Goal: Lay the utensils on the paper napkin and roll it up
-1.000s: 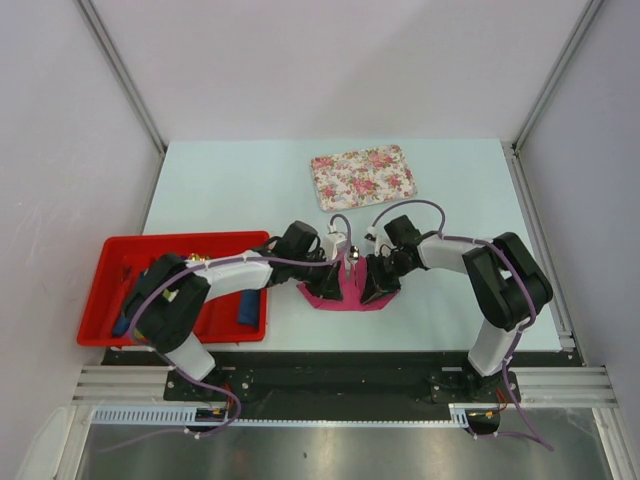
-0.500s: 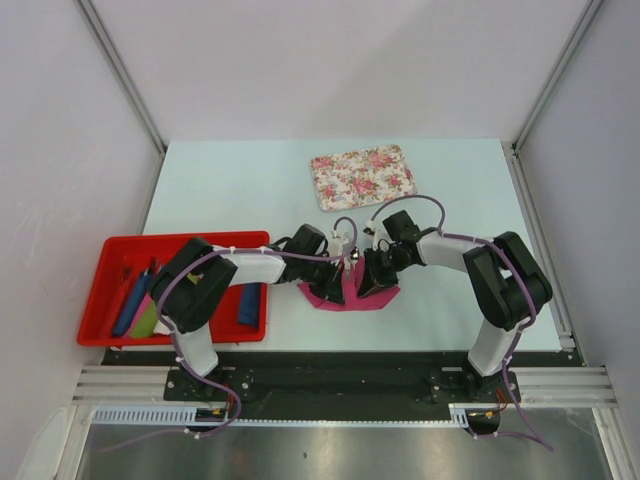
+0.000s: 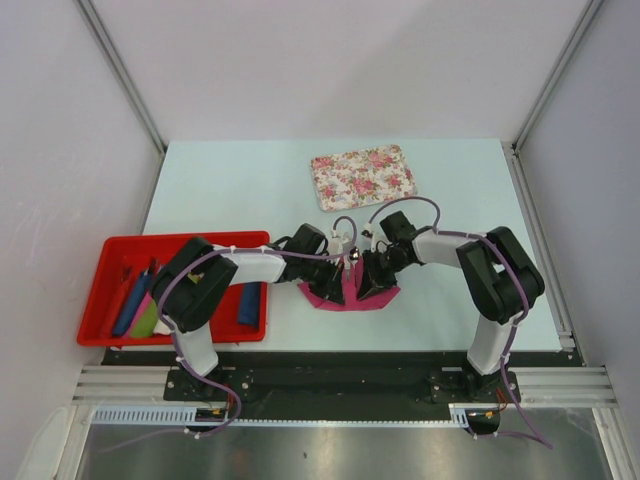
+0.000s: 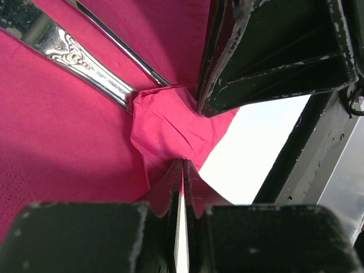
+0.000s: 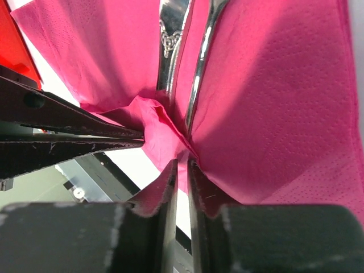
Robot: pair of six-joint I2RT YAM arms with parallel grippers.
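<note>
The pink paper napkin (image 3: 345, 298) lies on the table near its front edge, between my two arms. Two slim silvery utensils (image 4: 74, 54) lie on it side by side, their handles (image 5: 170, 40) running to a bunched fold at the napkin's edge. My left gripper (image 4: 183, 162) is shut on that raised fold. My right gripper (image 5: 182, 162) is slightly open at the same edge right beside it, with pink paper between its jaws. In the top view the left gripper (image 3: 338, 275) and the right gripper (image 3: 368, 278) nearly touch over the napkin.
A red bin (image 3: 110, 255) stands at the left with blue and green rolls inside. A floral mat (image 3: 362, 176) lies behind the napkin, toward the back of the table. Both forearms reach in low over the table's front.
The left arm's elbow has swung right and its gripper has closed onto the napkin's edge. The right gripper has barely moved.
</note>
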